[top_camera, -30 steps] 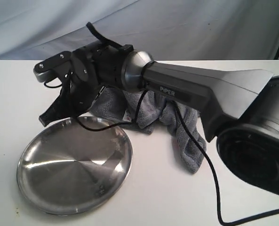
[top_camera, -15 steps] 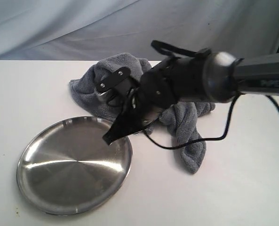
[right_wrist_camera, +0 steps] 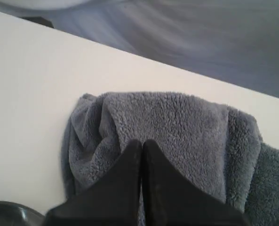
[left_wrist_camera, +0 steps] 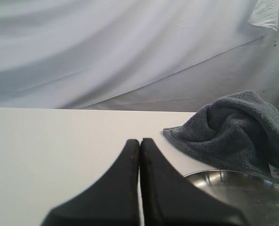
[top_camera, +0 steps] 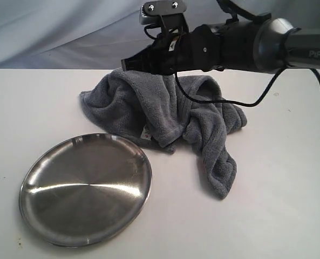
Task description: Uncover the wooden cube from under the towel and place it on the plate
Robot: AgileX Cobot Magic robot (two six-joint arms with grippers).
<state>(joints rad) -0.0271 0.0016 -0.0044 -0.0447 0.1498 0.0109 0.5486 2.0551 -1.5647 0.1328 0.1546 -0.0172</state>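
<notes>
The dark grey towel (top_camera: 165, 108) lies bunched in a mound at the back of the white table, its white tag (top_camera: 147, 135) facing the plate. No wooden cube shows in any view. The steel plate (top_camera: 84, 194) sits bare in front of the towel to the left. My right gripper (top_camera: 128, 63) hovers shut above the towel's far top, reaching in from the right. The right wrist view shows its tips (right_wrist_camera: 141, 141) closed over the towel (right_wrist_camera: 177, 117). My left gripper (left_wrist_camera: 139, 140) is shut and holds nothing, high over the table, with the towel (left_wrist_camera: 233, 127) and plate (left_wrist_camera: 243, 188) beside it.
A pale cloth backdrop (top_camera: 68, 32) hangs behind the table. The right arm's black cable (top_camera: 224, 100) droops down onto the towel. The towel's long tail (top_camera: 220, 172) trails toward the front right.
My right gripper has swung from above the plate's far rim, up and back over the towel, to above its far top. The towel and plate have not moved.
</notes>
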